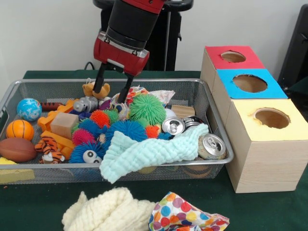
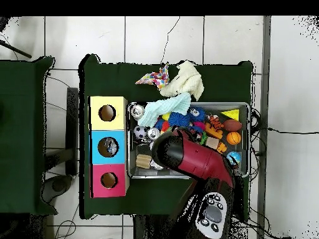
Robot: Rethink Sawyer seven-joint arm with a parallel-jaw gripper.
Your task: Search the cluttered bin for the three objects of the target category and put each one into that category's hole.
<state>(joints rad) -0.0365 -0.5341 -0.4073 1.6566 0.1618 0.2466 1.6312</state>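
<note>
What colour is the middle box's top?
Blue; the middle box shows best in the front view.

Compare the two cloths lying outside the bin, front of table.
The cream cloth is plain, thick and knobbly, bunched in a mound; the polka-dot cloth is thin, multicoloured and crumpled flatter. In the front view the cream one lies left of the dotted one. Both lie on the green table, touching each other.

My tool point(image 1: 113, 92) hangs over the packed wire bin point(image 1: 219, 139). The mint cloth point(image 1: 149, 153) drapes the near rim. The holes of the three boxes point(image 1: 264, 144) lie unobstructed from above.
</note>
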